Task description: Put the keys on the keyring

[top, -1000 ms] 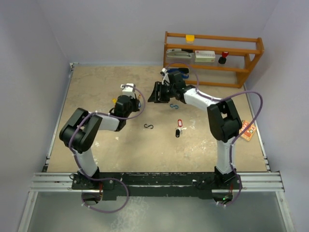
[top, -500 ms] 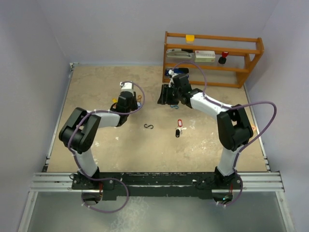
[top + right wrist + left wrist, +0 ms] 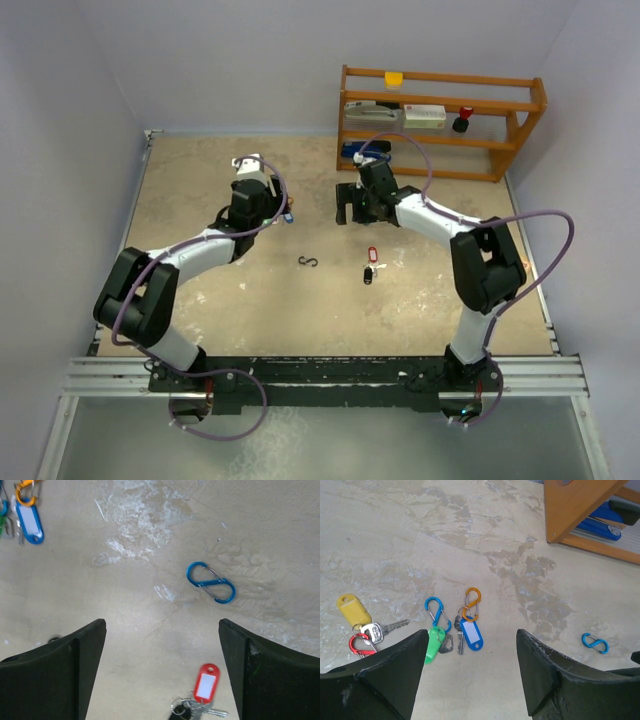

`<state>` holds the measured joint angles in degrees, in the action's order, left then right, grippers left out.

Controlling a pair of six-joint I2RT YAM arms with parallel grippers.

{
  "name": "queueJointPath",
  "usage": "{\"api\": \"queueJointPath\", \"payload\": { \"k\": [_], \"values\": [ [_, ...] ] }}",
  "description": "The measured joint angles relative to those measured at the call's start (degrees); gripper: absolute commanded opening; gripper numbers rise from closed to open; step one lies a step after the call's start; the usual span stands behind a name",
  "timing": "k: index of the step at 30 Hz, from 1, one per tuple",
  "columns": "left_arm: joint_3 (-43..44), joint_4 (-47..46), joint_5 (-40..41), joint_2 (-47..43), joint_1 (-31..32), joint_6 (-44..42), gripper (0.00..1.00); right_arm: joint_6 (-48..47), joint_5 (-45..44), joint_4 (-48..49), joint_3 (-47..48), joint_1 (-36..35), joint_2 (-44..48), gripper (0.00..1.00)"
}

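Note:
Three tagged keys lie in a row in the left wrist view: a yellow-tagged key (image 3: 354, 611) on a red clip (image 3: 359, 645), a green-tagged key (image 3: 435, 644) on a blue clip (image 3: 436, 611), and a blue-tagged key (image 3: 471, 634) on an orange clip (image 3: 472, 602). My left gripper (image 3: 471, 632) hangs open just above them, holding nothing. A loose blue S-shaped keyring clip (image 3: 211, 582) lies ahead of my right gripper (image 3: 162, 622), which is open and empty. The red-tagged key (image 3: 206, 685) with the black fob (image 3: 177, 712) lies nearer.
A black S-shaped clip (image 3: 308, 261) lies alone in the middle of the table. A wooden rack (image 3: 440, 110) with small items stands at the back right, close behind the right gripper (image 3: 350, 205). A flat orange card (image 3: 514, 269) lies at the table's right edge.
Both grippers have opened wider. The left arm has risen higher over the key cluster. The right gripper has shifted right and a little nearer, toward the blue clip.

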<state>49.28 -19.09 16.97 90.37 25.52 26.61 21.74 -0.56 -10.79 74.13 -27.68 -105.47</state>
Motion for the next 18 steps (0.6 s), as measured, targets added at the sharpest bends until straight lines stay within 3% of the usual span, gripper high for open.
{"api": "queueJointPath", "payload": {
  "k": [18],
  "values": [
    [2.71, 5.77, -1.99, -3.85, 0.0, 4.0, 0.69, -0.42, 0.11, 4.37, -7.82, 2.03, 8.59, 0.97]
  ]
}}
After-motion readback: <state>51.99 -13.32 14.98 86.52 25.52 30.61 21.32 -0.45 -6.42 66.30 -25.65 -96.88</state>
